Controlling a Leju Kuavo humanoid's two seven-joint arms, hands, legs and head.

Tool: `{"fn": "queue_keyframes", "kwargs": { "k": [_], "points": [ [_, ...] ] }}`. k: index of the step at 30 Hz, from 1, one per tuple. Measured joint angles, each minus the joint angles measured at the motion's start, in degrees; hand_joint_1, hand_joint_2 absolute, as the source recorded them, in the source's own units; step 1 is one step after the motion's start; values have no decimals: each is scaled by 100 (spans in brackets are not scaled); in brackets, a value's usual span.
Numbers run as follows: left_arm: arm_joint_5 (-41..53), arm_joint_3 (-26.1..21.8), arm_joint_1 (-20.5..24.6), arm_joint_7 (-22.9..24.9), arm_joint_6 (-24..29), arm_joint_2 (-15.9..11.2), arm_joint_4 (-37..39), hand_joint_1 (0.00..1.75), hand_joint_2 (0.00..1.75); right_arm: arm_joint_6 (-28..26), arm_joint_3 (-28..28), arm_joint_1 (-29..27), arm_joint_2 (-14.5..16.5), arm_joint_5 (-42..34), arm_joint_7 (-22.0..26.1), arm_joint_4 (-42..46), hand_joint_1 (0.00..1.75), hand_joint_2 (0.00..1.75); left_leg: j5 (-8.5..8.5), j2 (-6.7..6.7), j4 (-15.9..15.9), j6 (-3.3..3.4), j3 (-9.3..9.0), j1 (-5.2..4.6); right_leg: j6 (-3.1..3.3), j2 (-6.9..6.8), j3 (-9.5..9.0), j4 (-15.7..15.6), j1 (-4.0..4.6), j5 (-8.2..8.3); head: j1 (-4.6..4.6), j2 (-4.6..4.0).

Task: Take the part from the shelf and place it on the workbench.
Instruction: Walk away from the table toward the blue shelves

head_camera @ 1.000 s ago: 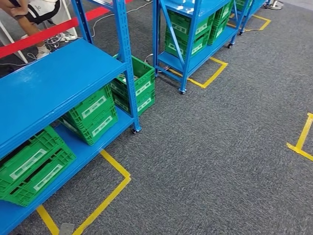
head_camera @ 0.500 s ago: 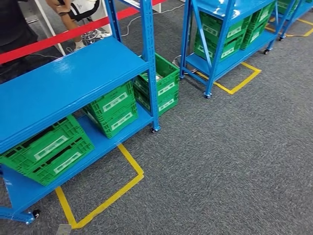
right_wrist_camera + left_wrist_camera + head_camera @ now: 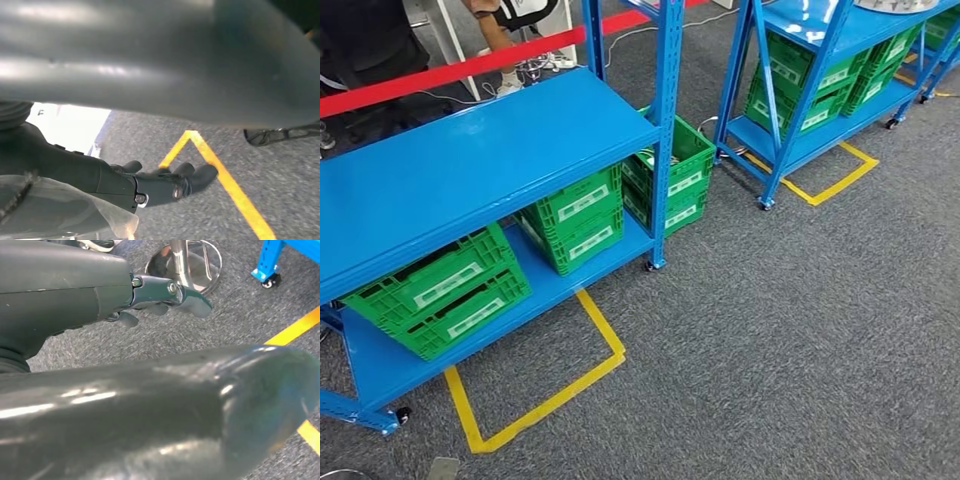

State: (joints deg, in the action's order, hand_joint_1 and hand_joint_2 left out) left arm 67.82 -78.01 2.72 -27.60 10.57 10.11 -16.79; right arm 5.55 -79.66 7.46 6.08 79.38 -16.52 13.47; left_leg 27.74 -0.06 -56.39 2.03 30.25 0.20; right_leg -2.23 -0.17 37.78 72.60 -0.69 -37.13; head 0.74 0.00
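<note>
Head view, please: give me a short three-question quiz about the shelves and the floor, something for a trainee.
1. True or false: green crates sit on the bottom level of the near blue shelf.
2. What colour is the tape on the carpet in front of that shelf? A red, B yellow, C white.
3. Fill in: the band stretched behind the near shelf is ____.

Key: 1 true; 2 B; 3 red.
</note>
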Motion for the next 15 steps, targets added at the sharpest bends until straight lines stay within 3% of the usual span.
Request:
{"fn": "queue_keyframes", "kwargs": {
  "k": [1,2,4,6,9,11,12,15],
  "points": [
    [-1,-1,-1,0,-1,1,0,0,0,-3,0,-12,0,0,-3,-1,0,0,6,-18,-2,-3,-8,2,-13,2,67,83,-4,43,1,0],
    [-3,-1,-2,0,-1,1,0,0,0,-7,1,-22,0,0,-9,-1,0,0,15,-40,-5,-15,-22,8,-22,2,25,-57,-11,195,1,0],
    [-5,-2,-2,1,-1,1,-1,0,0,-16,1,-30,1,0,-21,-1,0,0,51,-76,-21,-65,-56,18,-33,7,-310,-803,-29,618,2,0],
    [-2,-2,2,2,-1,-2,-2,0,0,-18,1,-18,3,0,-23,-3,0,0,95,-95,-63,-133,-61,4,-2,23,-614,-1397,-32,798,1,0],
    [-6,-7,4,0,1,-5,-3,0,0,-15,3,-10,15,0,-24,-7,0,0,110,-106,-80,-212,-48,-3,96,26,-674,-1495,-17,780,-5,0],
    [-9,-10,7,-2,1,1,-3,0,0,-20,4,-8,27,0,-40,-8,0,0,239,-88,-242,-260,7,8,162,8,-694,-1508,-31,778,-29,0],
    [-8,-11,13,-2,1,1,-3,0,0,-24,4,-6,32,0,-48,-8,0,0,384,-76,-483,-284,113,12,190,-5,-707,-1518,-38,775,-44,0],
    [-5,-13,19,-3,1,-3,-4,0,0,-30,7,-8,39,0,-41,-9,0,0,838,-58,-1608,-314,667,17,238,-35,-724,-1515,-16,746,-68,0]
  ]
}}
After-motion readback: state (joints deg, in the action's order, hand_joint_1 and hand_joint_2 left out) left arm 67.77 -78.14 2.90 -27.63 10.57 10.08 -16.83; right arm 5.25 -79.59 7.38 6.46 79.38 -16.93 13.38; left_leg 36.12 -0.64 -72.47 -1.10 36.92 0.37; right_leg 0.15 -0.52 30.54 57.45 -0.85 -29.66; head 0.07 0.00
